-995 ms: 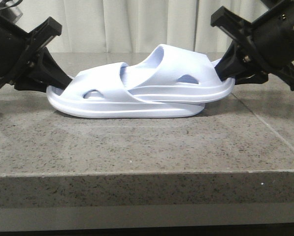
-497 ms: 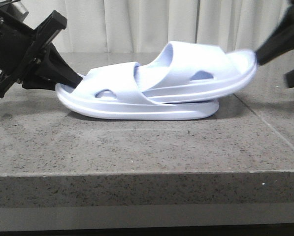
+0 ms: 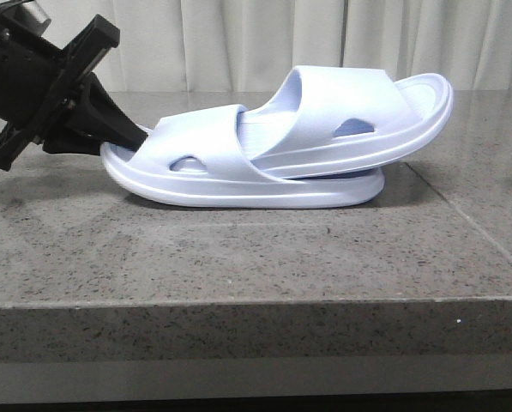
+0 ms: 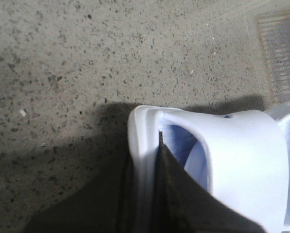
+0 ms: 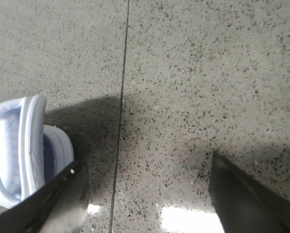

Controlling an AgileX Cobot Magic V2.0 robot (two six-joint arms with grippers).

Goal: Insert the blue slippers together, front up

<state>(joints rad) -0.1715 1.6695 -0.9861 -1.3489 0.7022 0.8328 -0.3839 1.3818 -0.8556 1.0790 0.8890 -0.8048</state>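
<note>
Two pale blue slippers lie nested on the stone table. The lower slipper (image 3: pixel 238 187) rests flat. The upper slipper (image 3: pixel 358 107) has one end tucked under the lower one's strap, and its right end tilts up. My left gripper (image 3: pixel 129 137) is shut on the left end rim of the lower slipper; in the left wrist view the gripper (image 4: pixel 145 194) clamps that rim (image 4: pixel 141 145). My right gripper (image 5: pixel 147 162) is open and empty over bare table, apart from the slippers' right ends (image 5: pixel 18 150), and almost out of the front view.
The grey speckled stone table (image 3: pixel 238 257) has its front edge (image 3: pixel 238 302) close to the camera. A seam (image 5: pixel 121 97) runs across the slab near the slippers' right ends. A pale curtain (image 3: pixel 238 43) hangs behind.
My right gripper let go of the upper slipper and drew away to the right, out of the front view. The pair shifted slightly right with my left gripper, and the upper slipper's right end rose.
</note>
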